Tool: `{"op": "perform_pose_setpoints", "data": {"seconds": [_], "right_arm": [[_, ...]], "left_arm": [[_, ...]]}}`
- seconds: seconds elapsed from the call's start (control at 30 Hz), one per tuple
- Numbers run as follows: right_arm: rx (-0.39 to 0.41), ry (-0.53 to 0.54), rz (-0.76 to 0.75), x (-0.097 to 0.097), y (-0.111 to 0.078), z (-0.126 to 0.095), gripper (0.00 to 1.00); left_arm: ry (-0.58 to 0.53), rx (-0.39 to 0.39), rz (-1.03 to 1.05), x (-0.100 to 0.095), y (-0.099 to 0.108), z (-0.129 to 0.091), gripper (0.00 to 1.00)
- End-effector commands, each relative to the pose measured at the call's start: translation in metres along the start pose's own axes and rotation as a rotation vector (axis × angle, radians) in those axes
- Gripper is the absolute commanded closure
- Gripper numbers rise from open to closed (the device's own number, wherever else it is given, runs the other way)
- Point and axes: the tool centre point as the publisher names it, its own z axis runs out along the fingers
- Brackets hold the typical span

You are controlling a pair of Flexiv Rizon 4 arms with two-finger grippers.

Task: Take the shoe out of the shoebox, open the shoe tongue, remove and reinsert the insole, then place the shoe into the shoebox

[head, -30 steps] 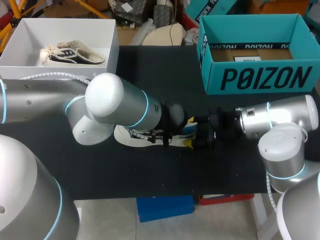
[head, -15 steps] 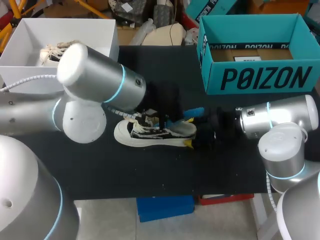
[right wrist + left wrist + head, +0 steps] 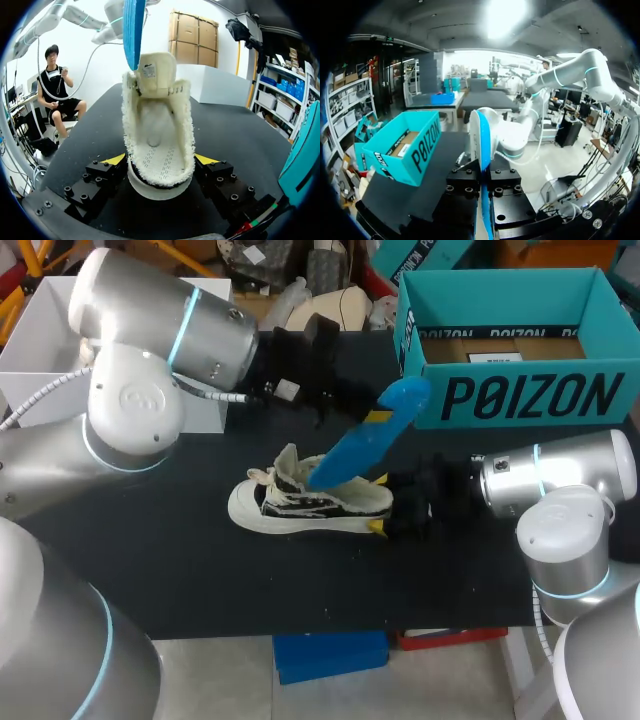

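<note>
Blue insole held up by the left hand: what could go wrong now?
The insole is pinched in the left hand alone; it might slip or buckle going back in. Its lower end, by the tongue of the shoe, could snag. The right hand grips only the heel, so the shoe may twist.

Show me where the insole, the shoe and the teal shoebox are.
insole (image 3: 362, 435), head view, middle of its length
shoe (image 3: 330, 506), head view, on its side
teal shoebox (image 3: 520, 395), head view, front wall
</note>
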Motion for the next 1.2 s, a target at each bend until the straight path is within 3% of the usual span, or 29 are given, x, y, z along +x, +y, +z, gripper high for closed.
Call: {"op": "perform_pose_setpoints", "data": {"seconds": [0.03,0.43,0.47,0.67,0.8,1.2], "right_arm": [[0.001,-0.001,0.002,0.002,-0.003,0.002,1.0],[0.001,-0.001,0.002,0.002,-0.003,0.002,1.0],[0.001,-0.001,0.002,0.002,-0.003,0.002,1.0],[0.001,-0.001,0.002,0.002,-0.003,0.002,1.0],[0.001,-0.001,0.002,0.002,-0.003,0.002,1.0],[0.001,-0.001,0.002,0.002,-0.003,0.002,1.0]], "left_arm": [[0.101,0.008,0.006,-0.004,0.005,-0.012,1.0],[0.101,0.008,0.006,-0.004,0.005,-0.012,1.0],[0.114,0.042,-0.04,-0.001,0.002,-0.016,1.0],[0.178,0.213,-0.202,0.019,-0.038,-0.038,1.0],[0.23,0.275,-0.275,0.034,-0.065,-0.05,1.0],[0.209,0.387,-0.308,0.07,-0.135,-0.084,1.0]]}}
